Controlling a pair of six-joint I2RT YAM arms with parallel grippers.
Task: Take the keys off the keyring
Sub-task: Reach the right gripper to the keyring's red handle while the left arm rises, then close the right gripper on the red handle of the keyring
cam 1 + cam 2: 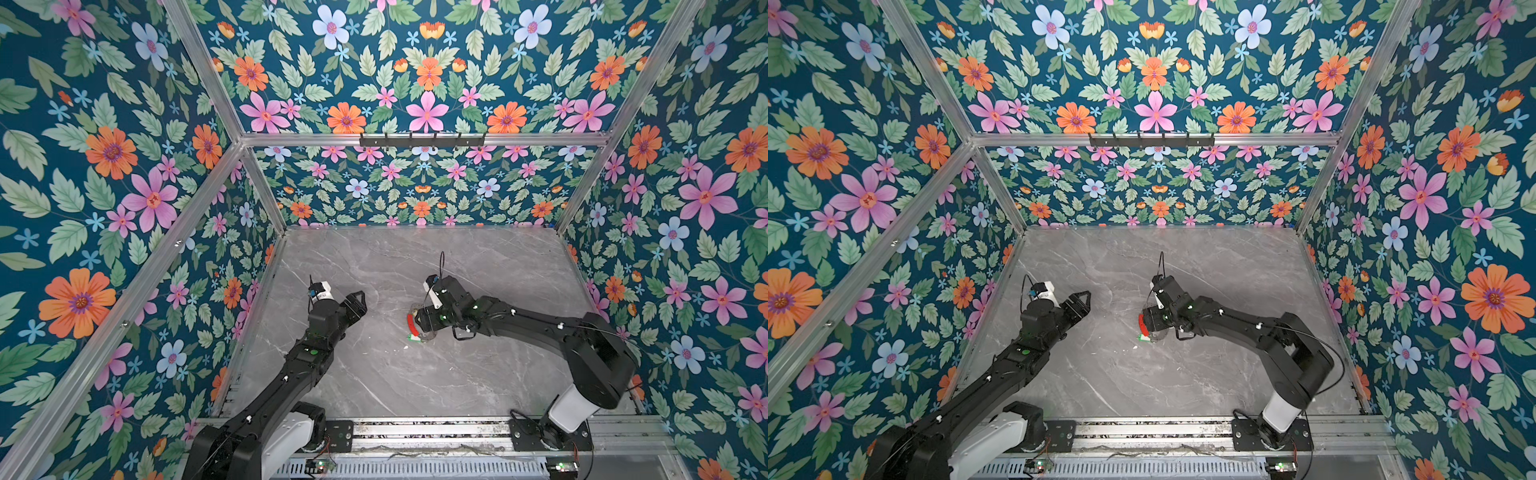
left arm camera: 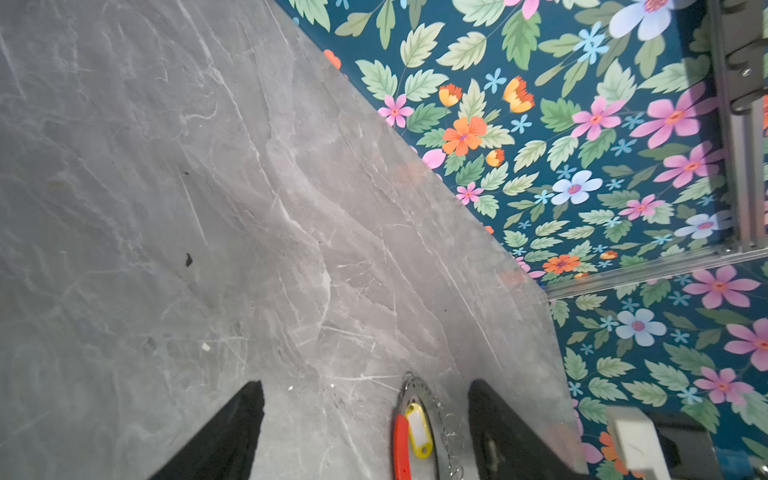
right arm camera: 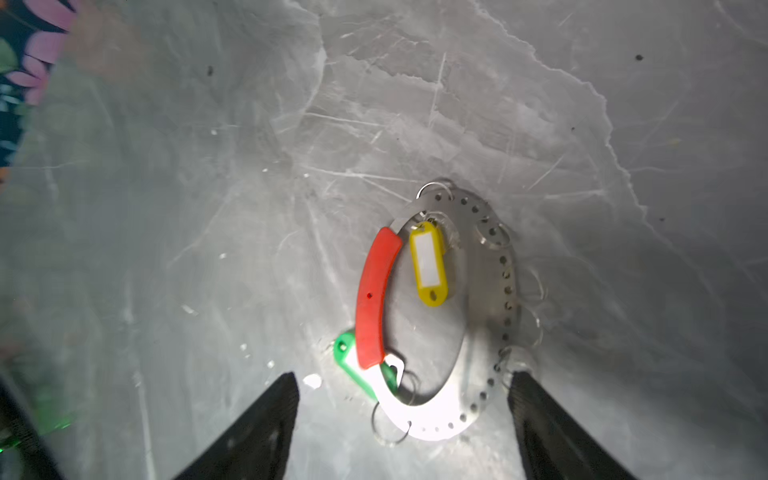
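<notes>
R end effector (image 3: 403, 376), L end effector (image 2: 365, 386) both gape empty; yellow tag (image 3: 428, 264) on keyring (image 3: 505, 291), label blank.

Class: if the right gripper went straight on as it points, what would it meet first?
Probably the large grey metal keyring with a red arc, lying ahead of the right gripper; depth is unclear.

keyring (image 3: 494, 266) flat — red arc | yellow-tagged key (image 3: 428, 266) inside | green-tagged key (image 3: 349, 361) under rim

A keyring (image 3: 492, 291) lies flat on the grey worktop (image 3: 208, 187), a yellow tag (image 3: 428, 262) inside it and a green tag (image 3: 347, 353) poking out beneath its red arc (image 3: 376, 299). The tool (image 3: 405, 378) straddles it with fingers (image 3: 257, 432) spread.
</notes>
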